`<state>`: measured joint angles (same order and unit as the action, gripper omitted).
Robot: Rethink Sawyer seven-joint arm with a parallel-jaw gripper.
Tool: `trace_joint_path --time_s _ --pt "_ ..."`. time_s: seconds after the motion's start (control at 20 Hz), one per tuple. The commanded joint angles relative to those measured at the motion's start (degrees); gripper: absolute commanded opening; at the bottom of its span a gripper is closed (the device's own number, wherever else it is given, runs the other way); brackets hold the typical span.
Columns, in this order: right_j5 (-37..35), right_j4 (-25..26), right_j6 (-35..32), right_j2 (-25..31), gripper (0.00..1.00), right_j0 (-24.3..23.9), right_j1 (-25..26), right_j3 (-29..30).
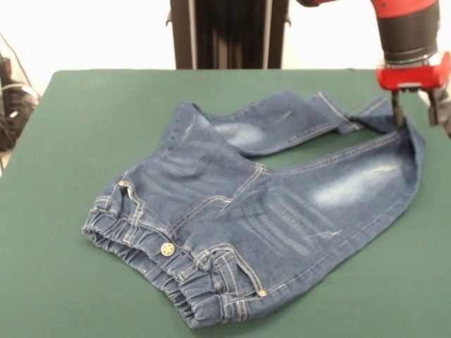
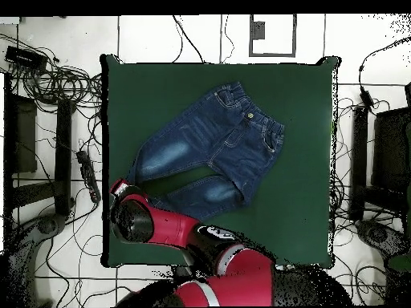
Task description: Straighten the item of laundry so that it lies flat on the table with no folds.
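The item of laundry [image 1: 239, 211], a small pair of blue jeans, lies on the table [image 1: 84, 113] with its gathered waistband toward the near left and both legs reaching to the far right. The lower leg's end is doubled back, so its hem lies by the other leg's hem. My gripper [image 1: 417, 113] hangs open over that fold at the far right; one finger [image 1: 397, 109] stands at the folded denim, the other out past its edge. From above, the jeans [image 2: 217, 148] run diagonally, and the gripper [image 2: 120, 189] shows at the leg ends, mostly hidden under the arm.
The red arm [image 2: 185, 233] crosses the table's lower left corner in the overhead view. Green table top [image 2: 305, 200] surrounds the jeans on all sides. Cables [image 2: 64, 88] and dark equipment lie on the floor beside the table's edges.
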<state>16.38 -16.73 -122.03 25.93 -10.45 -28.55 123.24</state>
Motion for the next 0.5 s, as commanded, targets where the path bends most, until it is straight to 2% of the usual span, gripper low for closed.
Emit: trace_joint_path --time_s 0.05,0.5 --pt "0.02 -1.98 -14.24 3.17 1.00 -0.61 2.81 -4.01" --pt "2.72 -6.77 -15.69 0.35 1.00 4.02 5.01 -8.30"
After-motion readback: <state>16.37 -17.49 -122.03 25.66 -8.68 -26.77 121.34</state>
